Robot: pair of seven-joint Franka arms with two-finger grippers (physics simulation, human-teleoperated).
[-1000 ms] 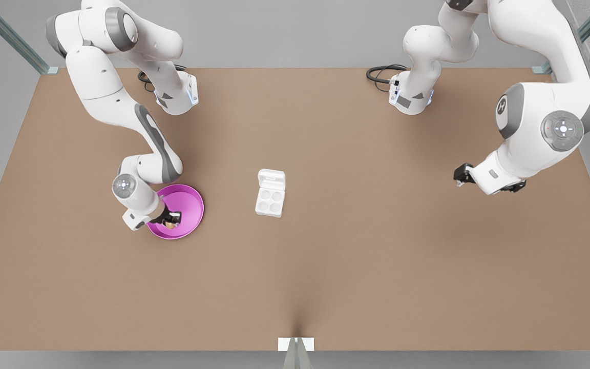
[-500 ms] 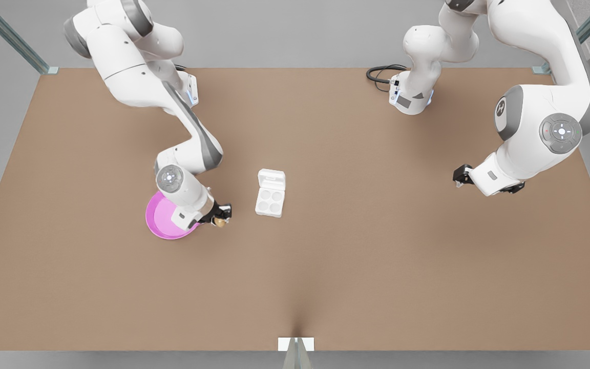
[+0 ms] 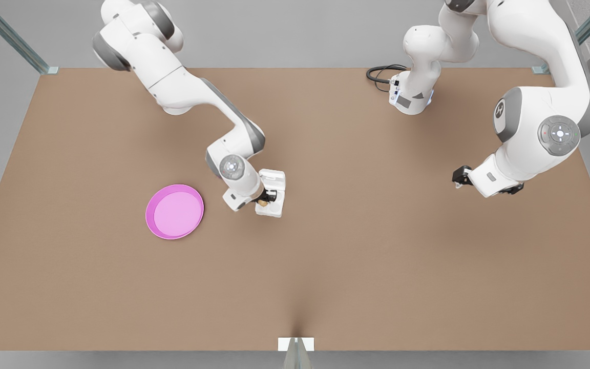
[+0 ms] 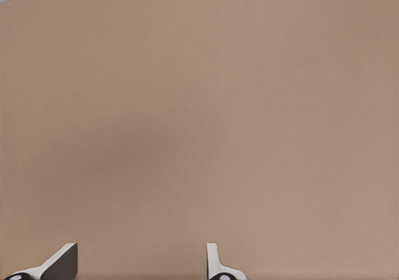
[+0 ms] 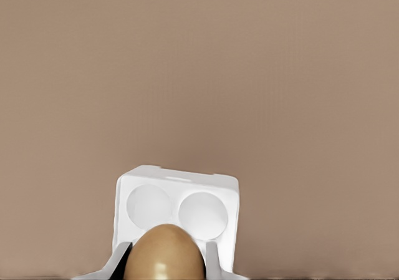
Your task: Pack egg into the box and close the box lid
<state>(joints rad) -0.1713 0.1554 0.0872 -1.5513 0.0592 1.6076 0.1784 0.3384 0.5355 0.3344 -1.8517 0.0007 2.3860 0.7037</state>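
My right gripper (image 3: 265,200) is shut on the tan egg (image 3: 262,203) and hangs over the white box (image 3: 276,206), at the side of its base toward the front view's left. In the right wrist view the egg (image 5: 165,252) sits between the fingers, with the box (image 5: 181,179) beyond it and two empty round cups showing. The box lid (image 3: 273,178) lies open behind the base. My left gripper (image 3: 459,177) waits open above the table at the front view's right; its fingers (image 4: 65,260) stand apart over bare table.
An empty pink round plate (image 3: 174,211) lies on the brown table (image 3: 356,256), to the box's left in the front view. Both arm bases stand at the table's far edge, with a black cable (image 3: 379,74) beside one.
The right gripper lifted the egg off the pink plate and carried it toward the front view's right, over the box. The left arm has barely moved.
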